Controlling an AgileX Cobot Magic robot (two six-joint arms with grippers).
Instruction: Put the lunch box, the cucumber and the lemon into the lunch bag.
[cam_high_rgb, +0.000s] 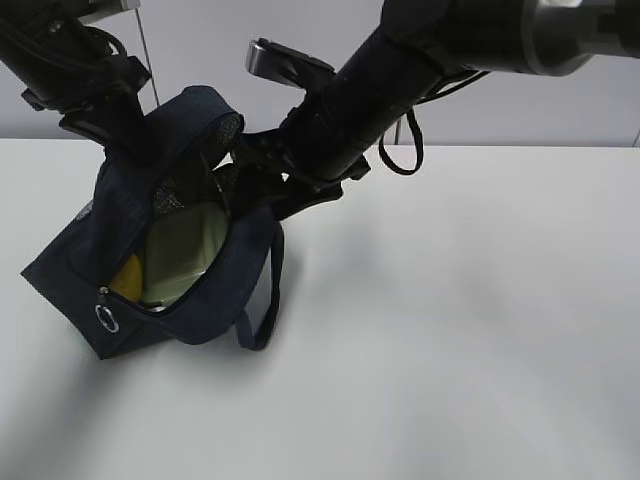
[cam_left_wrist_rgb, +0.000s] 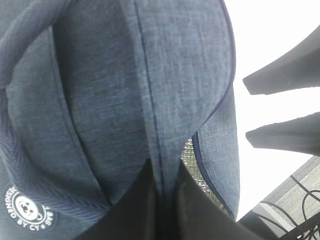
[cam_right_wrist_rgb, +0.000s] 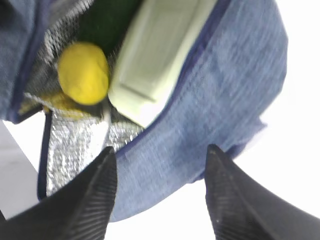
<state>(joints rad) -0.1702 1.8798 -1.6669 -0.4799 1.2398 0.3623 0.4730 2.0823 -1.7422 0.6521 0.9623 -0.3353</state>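
Already packed, the lunch bag (cam_high_rgb: 190, 300) sits on the left side of the white table (cam_high_rgb: 450, 330), its top flap lifted and its mouth gaping toward the near side. Inside, the pale green lid of the lunch box (cam_high_rgb: 185, 250) faces out, with the lemon (cam_high_rgb: 128, 278) tucked at its left against the silver lining. From the right wrist camera, a dark green shape, apparently the cucumber (cam_right_wrist_rgb: 107, 22), lies beyond the lemon, next to the lunch box. The left gripper (cam_left_wrist_rgb: 162, 192) is closed tight on a fold of the bag's navy fabric, holding up the far left part of the bag. The right gripper (cam_right_wrist_rgb: 160, 165) stands with its jaws apart and nothing between the tips; the bag's right-hand wall shows just beyond them, though contact cannot be made out. One loop handle (cam_high_rgb: 262, 300) hangs down the bag's near right side, and the metal ring pull (cam_high_rgb: 106, 318) dangles at its near left corner.
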